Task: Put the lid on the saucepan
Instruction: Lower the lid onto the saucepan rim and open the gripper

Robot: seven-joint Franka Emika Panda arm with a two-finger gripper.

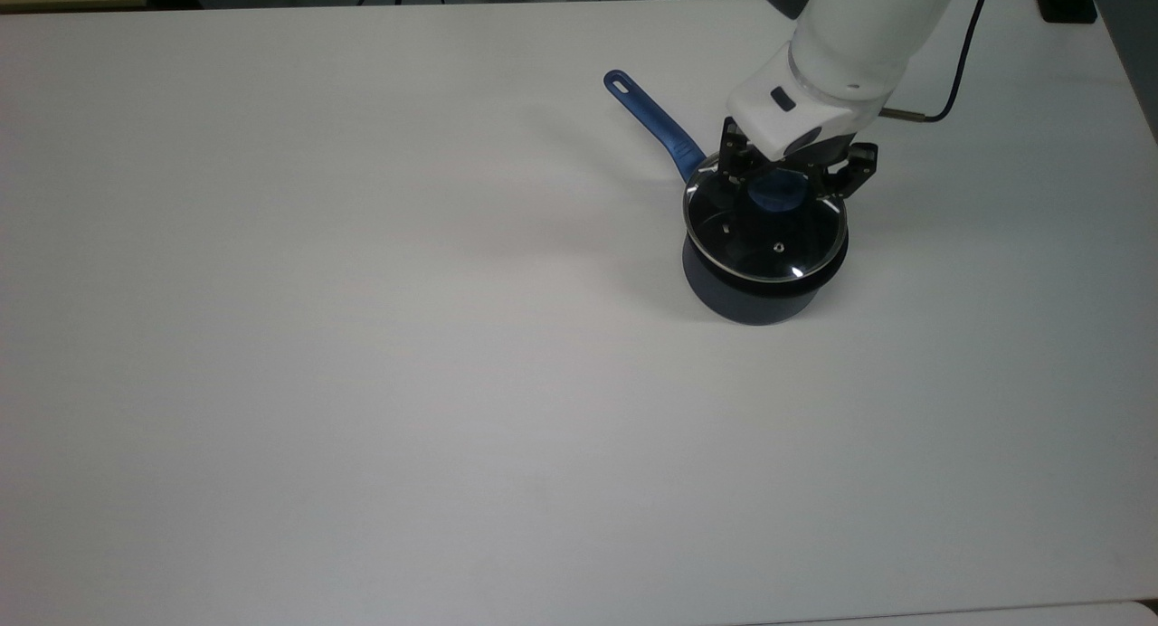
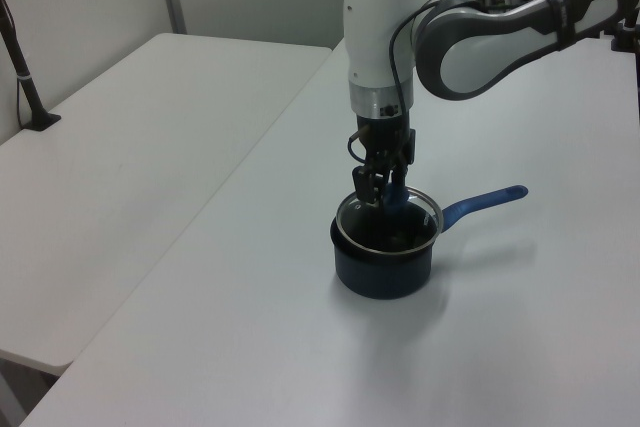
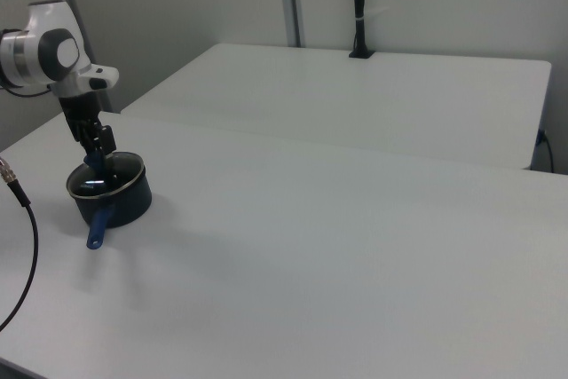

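Lid, a round clear glass disc with steel rim and blue knob [image 1: 767, 232], hangs directly beneath the end effector [image 1: 785, 181], which is clamped on the knob, and is just above the dark navy saucepan [image 1: 764, 287], not yet seated.

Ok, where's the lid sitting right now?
In the top view's right half, the lid hangs just over the mouth of the saucepan, with the gripper at its blue knob.
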